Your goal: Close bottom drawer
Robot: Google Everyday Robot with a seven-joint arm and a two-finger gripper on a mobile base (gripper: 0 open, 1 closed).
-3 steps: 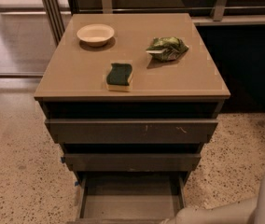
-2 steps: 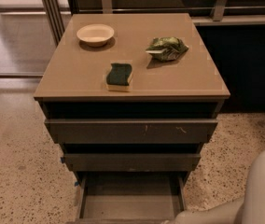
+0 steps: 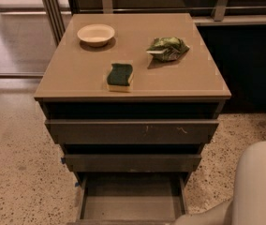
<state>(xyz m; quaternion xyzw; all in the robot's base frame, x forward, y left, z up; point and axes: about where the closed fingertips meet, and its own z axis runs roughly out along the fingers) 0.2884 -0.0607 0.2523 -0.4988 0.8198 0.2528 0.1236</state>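
The bottom drawer (image 3: 130,204) is the narrowest of three dark grey-brown drawers in a low cabinet. It stands pulled far out toward me, a shallow tray with nothing visible inside; its front edge runs along the bottom of the view. The mid-width drawer (image 3: 133,163) and the widest drawer (image 3: 132,131), which has pale scratches, sit slightly out above it. My gripper is out of view. Only a white rounded part of my arm (image 3: 259,186) shows at the bottom right, to the right of the open drawer.
On the cabinet top (image 3: 77,78) lie a pale bowl (image 3: 96,34), a green and yellow sponge (image 3: 120,76) and a green snack bag (image 3: 167,48). Speckled floor (image 3: 16,163) surrounds the cabinet. A dark counter front (image 3: 245,64) stands at the right.
The white arm part at the bottom right has risen and fills more of the corner. The drawers and the things on top have not moved.
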